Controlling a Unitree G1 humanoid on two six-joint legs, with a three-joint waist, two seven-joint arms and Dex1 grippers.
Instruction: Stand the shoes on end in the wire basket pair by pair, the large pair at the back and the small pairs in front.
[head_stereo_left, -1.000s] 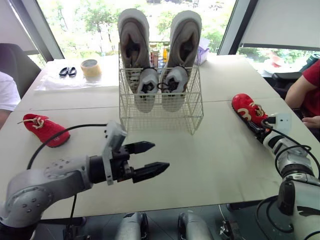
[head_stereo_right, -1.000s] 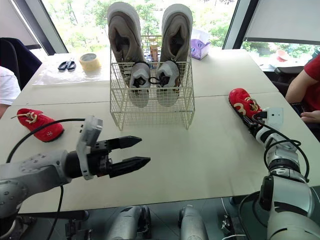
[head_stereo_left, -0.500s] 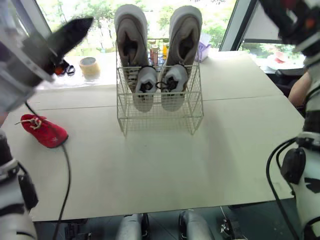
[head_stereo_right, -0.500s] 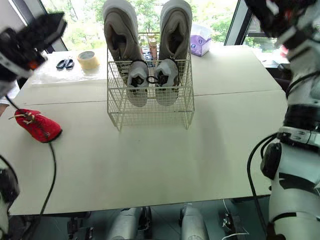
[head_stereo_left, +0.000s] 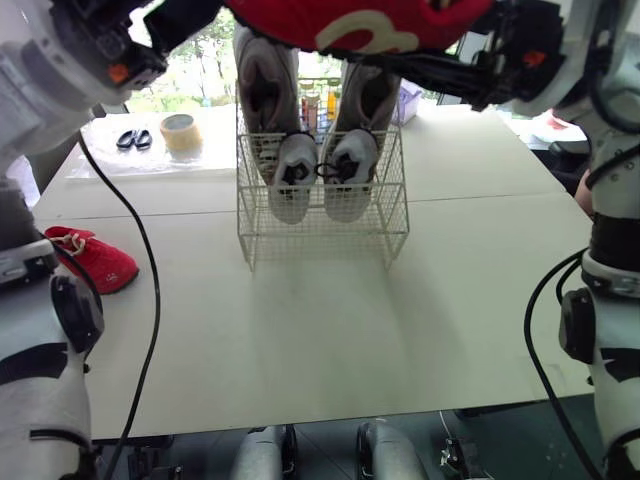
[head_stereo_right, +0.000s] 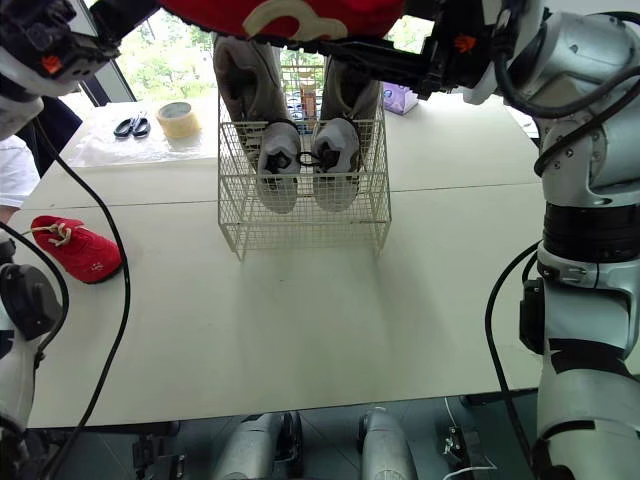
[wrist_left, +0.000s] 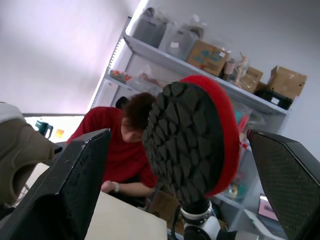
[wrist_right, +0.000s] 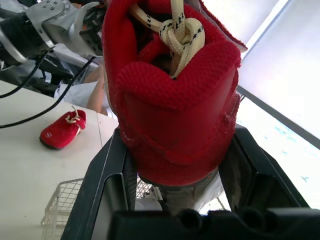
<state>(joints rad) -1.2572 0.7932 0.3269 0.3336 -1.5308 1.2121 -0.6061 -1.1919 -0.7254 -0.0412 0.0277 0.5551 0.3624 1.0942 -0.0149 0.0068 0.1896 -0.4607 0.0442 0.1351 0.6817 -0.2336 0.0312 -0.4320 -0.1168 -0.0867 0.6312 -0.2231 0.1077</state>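
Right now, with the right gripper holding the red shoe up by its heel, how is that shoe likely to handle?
Probably light: the red shoe sticks out level from the right gripper, clamped at the heel. The fabric heel looks soft, so it may squash and pivot. Its lugged sole should resist sliding.

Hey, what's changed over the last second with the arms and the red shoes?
The right gripper lifted the red shoe off the right side of the table and holds it high in the air. The left gripper, open, rose from over the table to the shoe's sole. The other red shoe, large pair and small pair in the wire basket stayed put.
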